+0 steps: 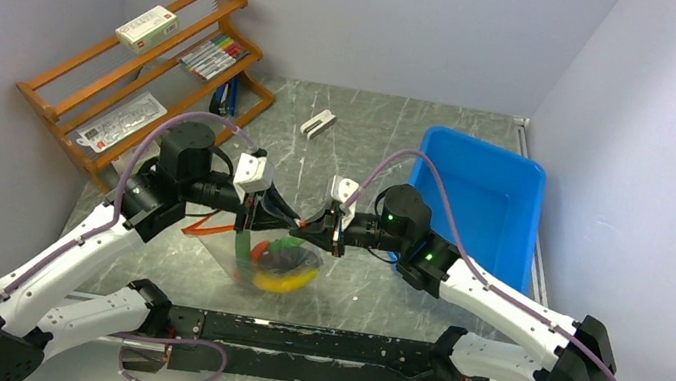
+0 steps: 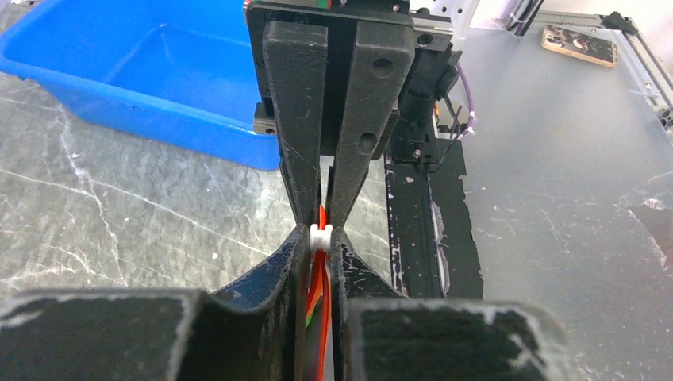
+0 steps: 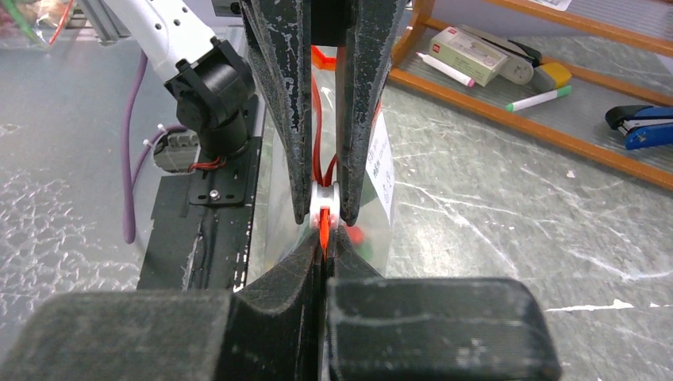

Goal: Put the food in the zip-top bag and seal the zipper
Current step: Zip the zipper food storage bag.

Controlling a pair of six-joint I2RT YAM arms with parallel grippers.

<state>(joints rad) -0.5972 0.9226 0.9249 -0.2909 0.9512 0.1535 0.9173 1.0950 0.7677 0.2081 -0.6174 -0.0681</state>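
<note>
My left gripper and right gripper meet tip to tip at the middle of the table. Both are pinched narrow on the zipper, the red-orange strip along the mouth of the zip-top bag. I hold the strip from both sides so the mouth stays lifted, though slack; the bag hangs toward 6 o'clock under my fingertips, and the strip is folded at the left. A white slider sits on the strip exactly where my two pairs of tips touch. By my judgement the pinch is there so that one hand can anchor the strip while the other runs the seal along it.

The food is inside the bag, bunched at its bottom. There I count one yellow banana piece, one green pod, one red chili and one dark shape, likely the eggplant. I cannot make out the fish.

That makes two grippers, one bag, one slider and four foods I can tell apart. One blue bin stands at 3 o'clock, and one wooden rack at 10 o'clock.
</note>
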